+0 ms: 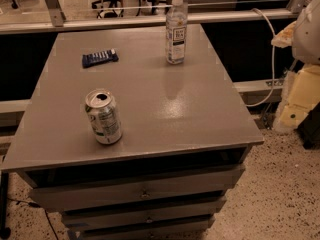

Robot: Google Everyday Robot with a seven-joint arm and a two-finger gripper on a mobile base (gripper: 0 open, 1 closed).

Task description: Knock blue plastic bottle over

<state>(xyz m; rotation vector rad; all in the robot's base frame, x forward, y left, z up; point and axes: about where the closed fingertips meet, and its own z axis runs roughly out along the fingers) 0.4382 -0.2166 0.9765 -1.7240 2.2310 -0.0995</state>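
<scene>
The blue plastic bottle is a tall, slim clear bottle with a white cap and a white-and-dark label. It stands upright near the far edge of the grey table top, right of centre. My gripper is in view. It and a white rounded part of my arm show at the right edge of the frame, off the table and well right of the bottle.
A silver soda can stands open at the front left of the table. A flat dark-blue packet lies at the back left. Drawers sit under the top. A metal rail runs behind. A white cable and my yellowish gripper are at the right.
</scene>
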